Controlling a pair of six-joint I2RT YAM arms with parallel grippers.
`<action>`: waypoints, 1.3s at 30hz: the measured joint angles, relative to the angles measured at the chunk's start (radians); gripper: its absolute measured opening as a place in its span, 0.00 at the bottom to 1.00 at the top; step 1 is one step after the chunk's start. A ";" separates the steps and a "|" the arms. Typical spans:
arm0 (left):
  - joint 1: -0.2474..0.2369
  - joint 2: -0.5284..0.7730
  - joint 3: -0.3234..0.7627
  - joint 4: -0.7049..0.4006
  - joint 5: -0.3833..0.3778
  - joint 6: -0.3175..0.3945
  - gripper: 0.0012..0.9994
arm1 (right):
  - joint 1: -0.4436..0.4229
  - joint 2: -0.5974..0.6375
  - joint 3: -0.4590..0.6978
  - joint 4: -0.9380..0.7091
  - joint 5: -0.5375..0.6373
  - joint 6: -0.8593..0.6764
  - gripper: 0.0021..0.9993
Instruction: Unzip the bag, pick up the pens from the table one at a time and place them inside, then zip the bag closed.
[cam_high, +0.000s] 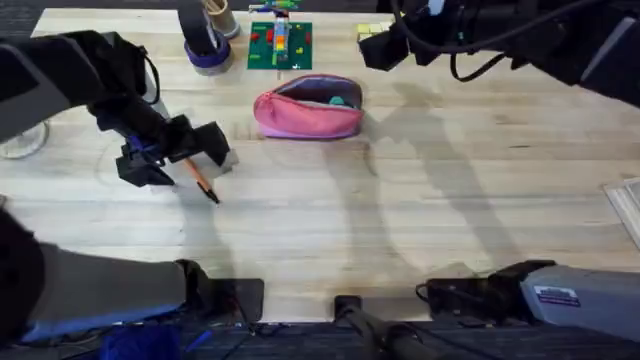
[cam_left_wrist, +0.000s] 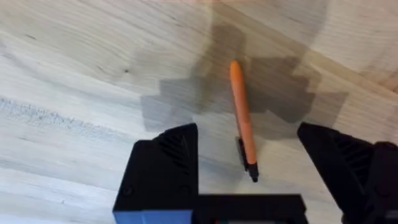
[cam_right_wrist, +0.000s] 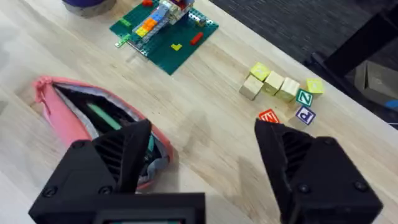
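**Orange pen under my left gripper, long axis running toward 5 o'clock**

The orange pen (cam_high: 201, 180) lies flat on the bench (cam_high: 400, 220), out at the left side, and my left gripper (cam_high: 175, 155) hangs right over its upper end. In the overhead view the pen's long axis runs from about 11 o'clock down to 5 o'clock, with the dark tip at the 5 o'clock end, poking out past my fingers. In my left wrist view the pen (cam_left_wrist: 242, 118) sits on the wood between my two fingers, which stand wide apart with nothing in them; the barrel passes nearer the middle of the gap than either pad, and the clip end is closest to me.

The bag (cam_high: 308, 108) lies away at roughly 2 o'clock from the pen, well apart, its zipper open and the dark lining showing. The green pen (cam_right_wrist: 106, 116) is already inside it. My right gripper (cam_right_wrist: 199, 162) hovers high above the bench, off to the upper right of the bag, fingers spread and empty.

I judge the left arm is the one for this pick: it is right over the pen, while the right is across the bench. The fingers should close across the barrel, not along it.
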 joint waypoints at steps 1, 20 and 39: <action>0.000 0.012 0.000 0.000 0.000 0.000 0.99 | 0.000 0.000 0.000 0.000 0.000 0.000 1.00; 0.000 0.073 0.039 -0.025 -0.008 -0.007 0.99 | 0.000 0.000 0.000 0.010 0.000 0.000 1.00; 0.005 0.073 0.042 -0.021 0.000 0.008 0.05 | 0.000 0.000 0.000 0.010 0.000 0.000 1.00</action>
